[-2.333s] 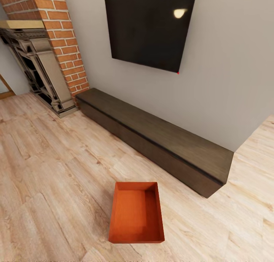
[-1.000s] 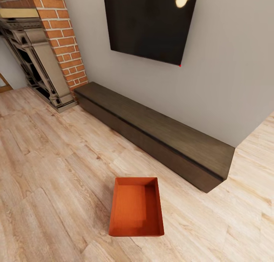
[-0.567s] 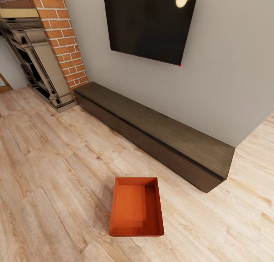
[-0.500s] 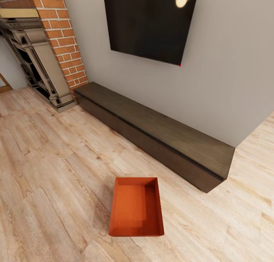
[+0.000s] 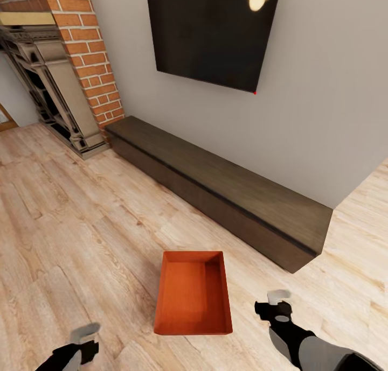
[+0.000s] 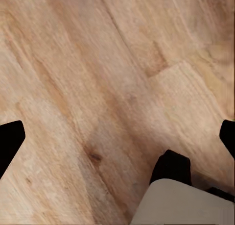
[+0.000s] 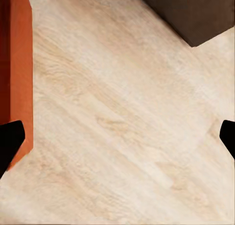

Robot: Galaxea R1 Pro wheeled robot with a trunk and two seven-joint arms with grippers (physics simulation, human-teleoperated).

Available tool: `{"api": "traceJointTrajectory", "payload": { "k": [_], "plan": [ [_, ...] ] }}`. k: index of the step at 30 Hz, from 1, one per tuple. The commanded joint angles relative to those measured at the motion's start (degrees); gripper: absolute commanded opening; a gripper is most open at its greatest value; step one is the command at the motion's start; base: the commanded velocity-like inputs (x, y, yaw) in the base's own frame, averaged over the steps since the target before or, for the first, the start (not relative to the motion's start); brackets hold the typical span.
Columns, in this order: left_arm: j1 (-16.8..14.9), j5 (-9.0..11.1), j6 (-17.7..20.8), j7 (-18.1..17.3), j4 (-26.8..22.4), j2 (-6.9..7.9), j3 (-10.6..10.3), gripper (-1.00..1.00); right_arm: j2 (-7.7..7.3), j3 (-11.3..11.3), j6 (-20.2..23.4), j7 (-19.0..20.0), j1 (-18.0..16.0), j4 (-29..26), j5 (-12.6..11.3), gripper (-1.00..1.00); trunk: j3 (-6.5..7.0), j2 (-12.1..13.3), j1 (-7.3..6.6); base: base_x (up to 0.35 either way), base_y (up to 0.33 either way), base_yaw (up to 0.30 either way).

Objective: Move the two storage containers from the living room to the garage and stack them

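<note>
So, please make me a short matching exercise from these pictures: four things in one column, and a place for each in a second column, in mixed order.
Things:
1. orange box
2. television
3. long dark cabinet
4. fireplace

Places:
a. hangs on the grey wall
b. on the wood floor, between the two grippers
c. low along the foot of the wall
d. set in the brick column

Pairs: 1-b, 2-a, 3-c, 4-d

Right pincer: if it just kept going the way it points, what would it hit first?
Probably the wood floor. The right pincer points down at bare planks beside the orange container, open and holding nothing.
</note>
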Motion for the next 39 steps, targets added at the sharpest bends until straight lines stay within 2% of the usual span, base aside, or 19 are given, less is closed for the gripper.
{"api": "traceJointTrajectory", "payload": {
  "k": [1, 3, 4, 5, 6, 8, 9, 10, 11, 12, 15, 16, 17, 21, 24, 27, 30, 35, 39],
  "plan": [
    [-1.65, 0.46, 0.38, 1.04, -0.15, -0.56, -0.48, 1.00, 0.07, 0.37, -0.15, -0.31, -0.84, -0.62, -0.59, 1.00, -0.05, -0.02, 0.00, 0.000, 0.000, 0.000],
    [-5.93, 0.12, 0.61, 3.62, -0.48, -3.99, -0.58, 1.00, 0.53, 0.60, -0.05, -0.57, -2.76, -3.38, -0.30, 1.00, -0.05, -0.02, 0.00, 0.000, 0.000, 0.000],
    [-6.67, 0.06, 0.63, 4.32, -0.61, -5.03, -0.61, 1.00, 0.68, 0.66, 0.01, -0.63, -3.05, -4.14, -0.26, 1.00, -0.05, -0.02, 0.00, 0.000, 0.000, 0.000],
    [-7.77, -0.06, 0.63, 5.61, -0.87, -7.31, -0.66, 1.00, 1.31, 0.72, 0.07, -0.71, -3.46, -5.38, -0.16, 1.00, -0.05, -0.02, 0.00, 0.000, 0.000, 0.000],
    [-8.16, -0.12, 0.57, 6.16, -1.01, -8.50, -0.68, 1.00, 1.86, 0.74, 0.05, -0.74, -3.60, -5.84, -0.13, 1.00, -0.05, -0.02, 0.00, 0.000, 0.000, 0.000],
    [-9.09, -0.91, 0.35, 7.66, -1.48, -13.41, -0.81, 1.00, 5.42, 0.84, -0.17, -0.82, -3.95, -6.91, -0.05, 1.00, -0.05, -0.02, 0.00, 0.000, 0.000, 0.000],
    [-9.40, -2.68, 0.21, 8.55, -1.72, -16.73, -1.11, 1.00, 7.90, 0.96, -0.28, -0.81, -4.06, -7.23, -0.03, 1.00, -0.05, -0.02, 0.00, 0.000, 0.000, 0.000],
    [-9.52, -4.68, 0.10, 9.31, -1.86, -18.42, -1.38, 1.00, 8.97, 0.97, -0.36, -0.80, -4.11, -7.32, -0.02, 1.00, -0.05, -0.02, 0.00, 0.000, 0.000, 0.000],
    [-9.62, -8.28, -0.20, 10.42, -2.05, -20.03, -1.63, 1.00, 9.86, 0.97, -0.47, -0.58, -4.14, -7.34, -0.15, 1.00, -0.05, -0.02, 0.00, 0.000, 0.000, 0.000],
    [-9.66, -10.20, -0.79, 10.85, -2.12, -20.67, -1.72, 1.00, 10.23, 0.99, -0.60, -0.43, -4.16, -7.20, -0.22, 1.00, -0.05, -0.02, 0.00, 0.000, 0.000, 0.000],
    [-9.71, -12.46, -2.90, 11.28, -2.07, -21.42, -1.84, 1.00, 10.78, 1.06, -0.58, -0.23, -4.16, -6.11, -0.15, 1.00, -0.05, -0.02, 0.00, 0.000, 0.000, 0.000],
    [-9.73, -13.65, -4.87, 11.32, -1.78, -21.52, -1.96, 1.00, 11.11, 1.13, -0.94, 0.04, -3.70, -2.24, 0.03, 1.00, -0.05, -0.02, 0.00, 0.000, 0.000, 0.000],
    [-9.73, -13.83, -5.18, 11.20, -1.74, -21.52, -2.00, 1.00, 11.10, 1.10, -1.44, 0.26, -3.60, -0.81, 0.33, 1.00, -0.05, -0.02, 0.00, 0.000, 0.000, 0.000],
    [-9.73, -14.06, -6.63, 11.13, -3.04, -21.24, -2.16, 1.00, 10.52, 0.99, -4.44, 0.43, -4.03, 1.73, 1.11, 1.00, -0.05, -0.02, 0.00, 0.000, 0.000, 0.000],
    [-9.73, -14.03, -7.29, 11.23, -3.46, -21.19, -2.20, 1.00, 10.42, 1.01, -4.23, 0.39, -4.07, 1.83, 1.16, 1.00, -0.05, -0.02, 0.00, 0.000, 0.000, 0.000],
    [-9.73, -14.00, -7.44, 11.34, -3.61, -21.19, -2.08, 1.00, 10.39, 1.09, -2.97, 0.46, -4.09, 1.92, 1.06, 1.00, -0.05, -0.02, 0.00, 0.000, 0.000, 0.000],
    [-9.73, -13.96, -7.56, 11.22, -3.71, -21.19, -1.95, 1.00, 10.49, 1.13, 0.04, 0.52, -4.09, 2.85, 1.07, 1.00, -0.05, -0.02, 0.00, 0.000, 0.000, 0.000],
    [-9.73, -13.93, -7.56, 11.19, -3.76, -21.26, -1.77, 1.00, 10.59, 1.21, 0.59, 1.00, -4.10, 3.79, 1.44, 1.00, -0.05, -0.02, 0.00, 0.000, 0.000, 0.000],
    [-9.73, -13.93, -7.55, 11.25, -3.77, -21.27, -1.73, 1.00, 10.64, 1.44, 0.60, 1.18, -4.10, 3.27, 3.05, 1.00, -0.05, -0.02, 0.00, 0.000, 0.000, 0.000]
  ]
}}
